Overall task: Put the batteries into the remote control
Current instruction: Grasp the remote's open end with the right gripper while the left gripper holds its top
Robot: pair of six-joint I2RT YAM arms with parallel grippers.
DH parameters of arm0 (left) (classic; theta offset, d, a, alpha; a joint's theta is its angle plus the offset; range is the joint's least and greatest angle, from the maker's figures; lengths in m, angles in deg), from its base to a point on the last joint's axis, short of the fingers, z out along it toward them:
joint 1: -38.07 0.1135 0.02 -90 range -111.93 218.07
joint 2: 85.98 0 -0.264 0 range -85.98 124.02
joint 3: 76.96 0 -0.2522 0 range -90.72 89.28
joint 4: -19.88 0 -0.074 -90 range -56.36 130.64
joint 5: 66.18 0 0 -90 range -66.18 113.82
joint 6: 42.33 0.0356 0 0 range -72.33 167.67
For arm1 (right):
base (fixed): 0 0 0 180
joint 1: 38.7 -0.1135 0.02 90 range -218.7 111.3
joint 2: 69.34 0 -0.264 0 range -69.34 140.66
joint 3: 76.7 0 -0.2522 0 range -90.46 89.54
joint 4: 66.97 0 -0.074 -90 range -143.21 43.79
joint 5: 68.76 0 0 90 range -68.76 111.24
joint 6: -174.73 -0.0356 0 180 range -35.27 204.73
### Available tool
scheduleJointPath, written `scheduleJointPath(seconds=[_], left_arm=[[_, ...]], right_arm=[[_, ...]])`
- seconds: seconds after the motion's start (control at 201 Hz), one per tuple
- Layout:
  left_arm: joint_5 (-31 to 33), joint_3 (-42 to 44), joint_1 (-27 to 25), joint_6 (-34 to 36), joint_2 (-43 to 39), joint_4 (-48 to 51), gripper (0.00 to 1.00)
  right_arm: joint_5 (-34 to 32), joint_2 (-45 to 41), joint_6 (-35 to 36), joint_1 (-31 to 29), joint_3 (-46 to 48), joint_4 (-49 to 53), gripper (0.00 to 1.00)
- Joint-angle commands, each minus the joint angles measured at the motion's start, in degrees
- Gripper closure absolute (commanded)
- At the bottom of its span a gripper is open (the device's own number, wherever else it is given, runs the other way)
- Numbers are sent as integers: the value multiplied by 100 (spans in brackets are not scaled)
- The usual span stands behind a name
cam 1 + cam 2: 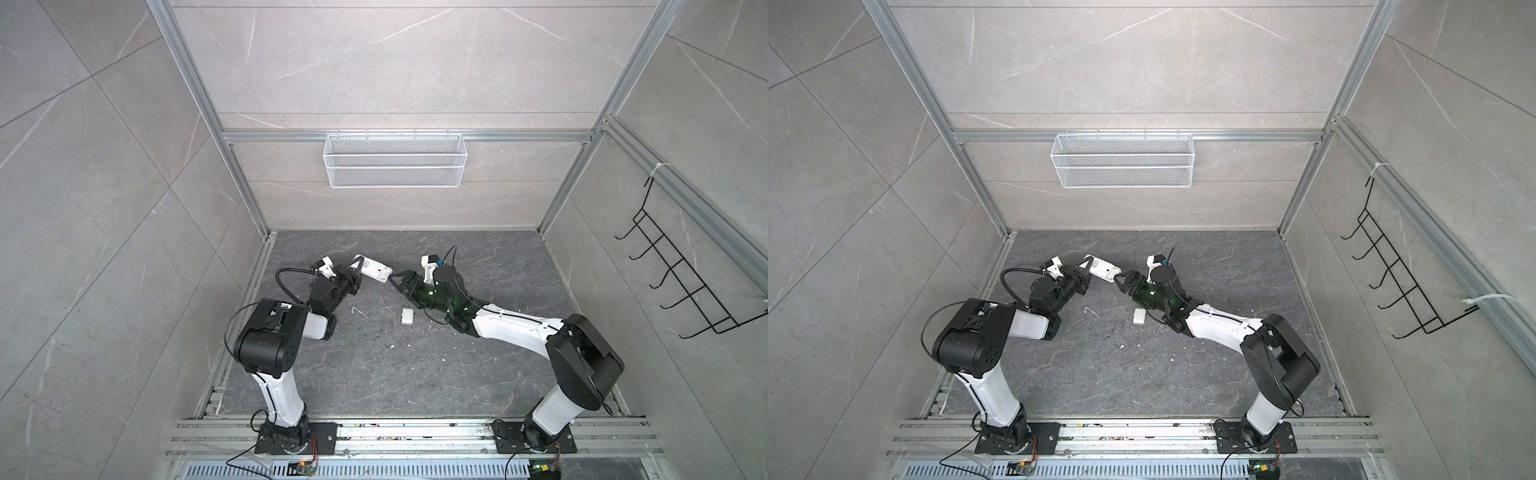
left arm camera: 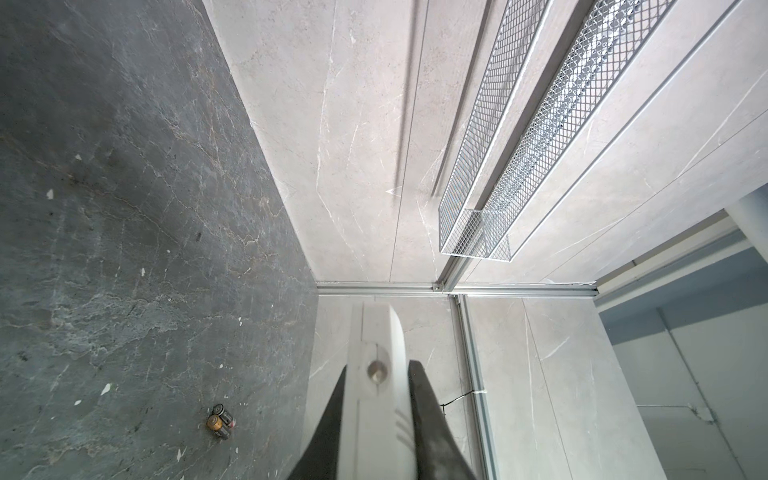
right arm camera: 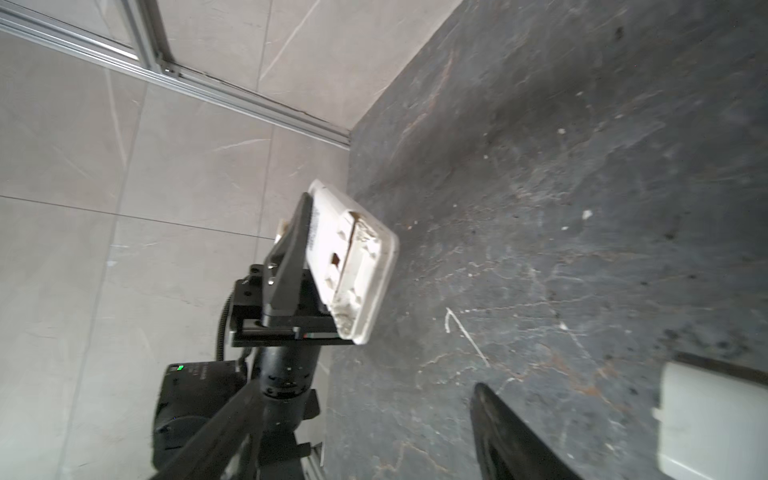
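Note:
The white remote control [image 1: 376, 270] [image 1: 1104, 269] hangs above the dark floor, back side up, with my left gripper [image 1: 354, 269] [image 1: 1086, 268] shut on one end. In the left wrist view the remote control [image 2: 380, 415] sits clamped between both black fingers [image 2: 424, 415]. The right wrist view shows the remote control [image 3: 357, 257] with its battery bay uncovered and empty. My right gripper [image 1: 397, 283] [image 1: 1121, 282] [image 3: 365, 390] is open just off the remote's free end, holding nothing. The batteries [image 2: 220, 420] lie side by side on the floor, seen only in the left wrist view.
A small white cover piece [image 1: 407, 315] [image 1: 1139, 315] [image 3: 706, 419] lies on the floor beside the right arm. A white wire basket [image 1: 395, 160] hangs on the back wall. A black hook rack [image 1: 681, 282] hangs on the right wall. Small white scraps dot the floor.

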Motion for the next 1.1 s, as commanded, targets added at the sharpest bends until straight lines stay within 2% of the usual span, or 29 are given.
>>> scheduleJointPath(seconds=[0.0,0.115,0.314,0.558,0.692,0.802,0.871,1.036,1.091], left_arm=[[-41,-122,-64,-294,-293,-405,91],[-132,-189,-100,-534,-292,-402,91],[-117,-276,-247,-618,-335,-405,91],[-132,-383,-417,-723,-267,-407,91],[-127,-340,-422,-650,-413,-286,91],[-305,-349,-412,-395,-598,185,90],[-373,-353,-419,-135,-795,657,84],[-627,-548,-426,191,-1120,1551,76],[-660,-568,-426,148,-1142,1570,70]], right_arm=[[269,241,-563,-8,-26,-1216,22],[279,506,-837,-18,-162,-1495,24],[167,878,-1046,-26,-579,-995,26],[-210,1058,-1214,-26,-753,-893,34],[-266,1063,-1187,-24,-835,-768,47],[-275,1078,-1195,-27,-860,-793,57],[-271,1077,-1207,-26,-861,-754,64],[-185,1117,-1048,-9,-1035,-399,70],[-157,1120,-1040,-4,-1033,-412,79]])
